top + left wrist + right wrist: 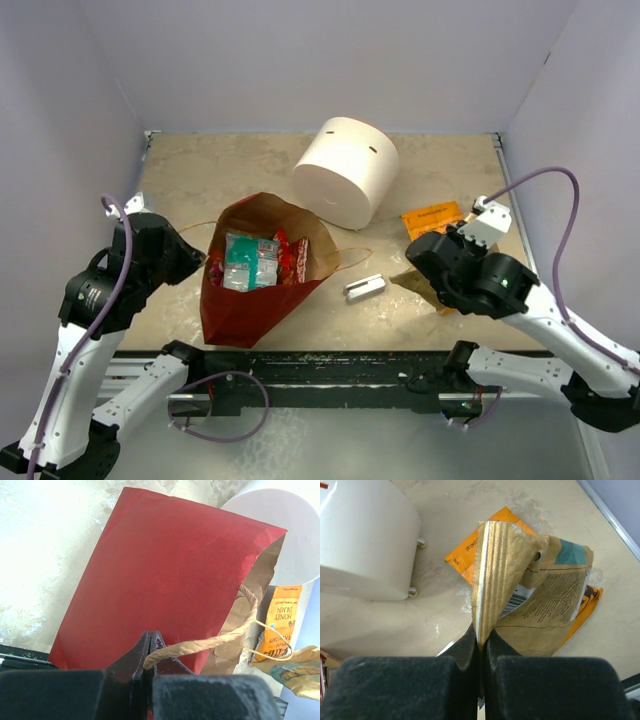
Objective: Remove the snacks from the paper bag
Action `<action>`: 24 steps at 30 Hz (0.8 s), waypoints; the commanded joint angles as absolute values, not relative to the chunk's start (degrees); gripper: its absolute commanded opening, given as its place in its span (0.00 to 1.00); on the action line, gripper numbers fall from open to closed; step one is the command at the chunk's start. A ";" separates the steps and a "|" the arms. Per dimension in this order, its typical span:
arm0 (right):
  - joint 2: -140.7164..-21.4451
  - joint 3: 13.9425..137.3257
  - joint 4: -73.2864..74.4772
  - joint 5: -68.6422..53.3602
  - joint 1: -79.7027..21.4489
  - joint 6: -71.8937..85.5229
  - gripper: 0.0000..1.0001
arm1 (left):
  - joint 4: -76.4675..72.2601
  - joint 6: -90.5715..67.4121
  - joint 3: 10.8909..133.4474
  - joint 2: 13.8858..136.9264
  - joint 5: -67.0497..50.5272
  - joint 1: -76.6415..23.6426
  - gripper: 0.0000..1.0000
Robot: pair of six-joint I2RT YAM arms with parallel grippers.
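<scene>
Reading progress from the current views, I judge the task partly complete. One orange packet (432, 218) lies flat on the worktop (200, 180) at the right, outside the paper bag (235, 310) and well apart from it. A gold packet (540, 600) is also out: my right pincer (481, 635) is clamped fully on its crimped end seam, and the packet hangs over the orange one. I cannot tell whether the two touch. The gold packet is not yet released.

Contents of the bag: it stands upright at mid-worktop, red outside, brown inside, with the mouth gaping upward. Teal packets (243, 255) sit at the left of the opening, and red packets (293, 258) lie beside them at the right. Anything beneath them is hidden, so I cannot give a count. These are left to extract.

My left pincer (150, 655) is closed on the twine handle (200, 647) at the bag's left side. A white cylinder (347, 170) stands just behind the mouth, and a grey bracket (365, 288) lies between the bag and the right arm
</scene>
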State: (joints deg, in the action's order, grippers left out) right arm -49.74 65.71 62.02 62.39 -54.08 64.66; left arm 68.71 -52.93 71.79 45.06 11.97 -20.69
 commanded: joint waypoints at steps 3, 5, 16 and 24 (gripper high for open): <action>-51.64 72.74 74.47 66.89 -53.53 76.03 0.00 | 69.52 -52.49 73.08 43.99 11.79 -20.58 0.00; -47.39 71.64 74.82 64.81 -53.53 75.01 0.00 | 69.52 -52.57 72.86 43.93 11.65 -20.61 0.00; -32.08 72.57 75.49 60.50 -53.57 69.81 0.00 | 69.37 -52.55 72.15 43.36 12.17 -20.65 0.00; -37.64 63.77 75.01 64.32 -53.53 88.69 0.00 | 68.89 -52.27 72.81 44.60 12.13 -20.63 0.00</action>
